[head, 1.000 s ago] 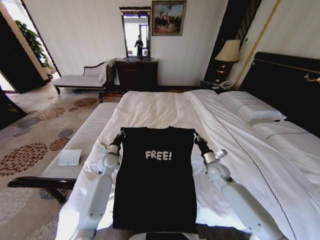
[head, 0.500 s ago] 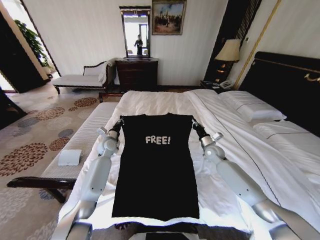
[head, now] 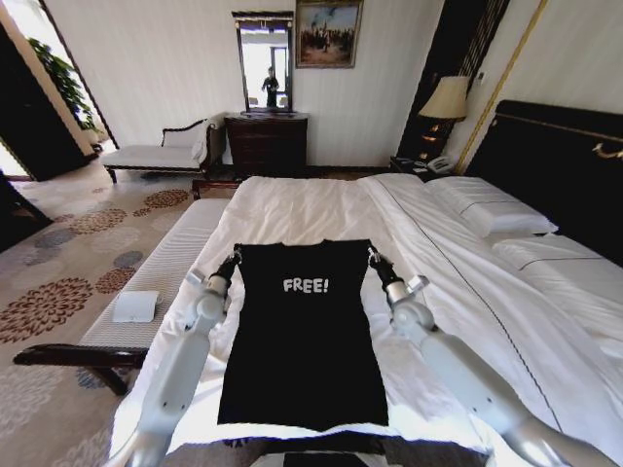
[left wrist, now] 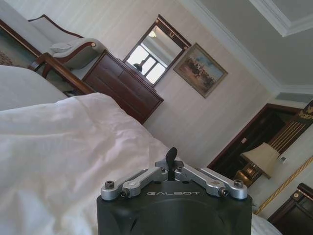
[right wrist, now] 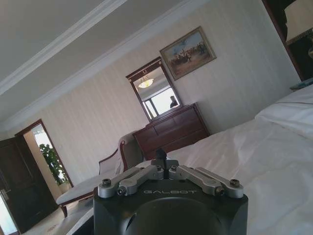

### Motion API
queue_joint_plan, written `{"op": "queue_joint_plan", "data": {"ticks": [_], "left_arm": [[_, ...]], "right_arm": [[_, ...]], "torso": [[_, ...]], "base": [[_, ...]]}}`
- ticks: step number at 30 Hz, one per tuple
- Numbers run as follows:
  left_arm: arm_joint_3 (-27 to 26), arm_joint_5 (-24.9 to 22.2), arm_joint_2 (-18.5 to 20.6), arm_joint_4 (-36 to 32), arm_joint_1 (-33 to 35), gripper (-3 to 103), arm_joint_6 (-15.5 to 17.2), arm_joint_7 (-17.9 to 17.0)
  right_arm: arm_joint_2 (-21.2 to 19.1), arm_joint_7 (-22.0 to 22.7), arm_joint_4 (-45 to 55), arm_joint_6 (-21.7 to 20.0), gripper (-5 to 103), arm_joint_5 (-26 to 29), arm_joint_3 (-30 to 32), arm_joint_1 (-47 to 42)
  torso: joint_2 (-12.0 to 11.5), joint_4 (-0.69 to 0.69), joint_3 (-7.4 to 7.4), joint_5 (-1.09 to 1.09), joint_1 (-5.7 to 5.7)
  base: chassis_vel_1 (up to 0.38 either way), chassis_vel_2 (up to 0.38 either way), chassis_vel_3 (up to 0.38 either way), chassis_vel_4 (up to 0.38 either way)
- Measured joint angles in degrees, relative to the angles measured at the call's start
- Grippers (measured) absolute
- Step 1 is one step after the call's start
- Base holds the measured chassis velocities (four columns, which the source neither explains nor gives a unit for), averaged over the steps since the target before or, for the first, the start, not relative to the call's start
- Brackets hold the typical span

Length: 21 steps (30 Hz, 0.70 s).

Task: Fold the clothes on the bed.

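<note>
White bed (head: 321, 204): T-shirt (head: 304, 331) drawn farther up, both grippers clamped.

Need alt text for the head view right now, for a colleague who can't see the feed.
A black T-shirt with white "FREE!" lettering lies flat on the white bed, its top corners pinched by the left claw and right claw, one at each. A pale bench runs along the bed's left side; pillows lie at right.
</note>
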Motion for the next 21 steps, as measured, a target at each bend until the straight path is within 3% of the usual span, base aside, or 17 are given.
{"op": "queue_joint_plan", "data": {"ticks": [4, 8, 15, 21], "left_arm": [[-1.75, 0.61, 0.44, -5.49, 7.22, 1, 0.51, -0.76], [-4.11, 4.16, -1.03, -12.17, 18.6, 1, 1.94, -2.22], [-5.52, 12.64, -4.19, -16.25, 28.39, 1, 3.05, -3.52], [-6.91, 17.55, -6.41, -17.89, 35.14, 1, 4.13, -4.52]], "right_arm": [[-0.69, 2.32, 4.98, -0.87, 0, -1.37, 2.32, -6.42], [-0.72, 5.67, 10.42, -2.33, 0, -5.31, 6.84, -19.08], [0.12, 9.31, 16.61, -3.92, 0, -8.48, 11.95, -32.71], [2.62, 9.47, 17.15, -1.76, 0, -14.75, 12.48, -42.44]], "torso": [[0.0, 0.0, 0.0, -0.01, 0.0], [0.0, -0.01, 0.01, 0.02, 0.02], [0.01, -0.01, 0.0, 0.0, 0.01], [0.0, -0.02, 0.02, 0.01, 0.03]], "base": [[0.0, 0.0, 0.0, 0.0], [0.0, 0.0, 0.0, 0.0], [0.0, 0.0, 0.0, 0.0], [0.0, 0.0, 0.0, 0.0]]}}
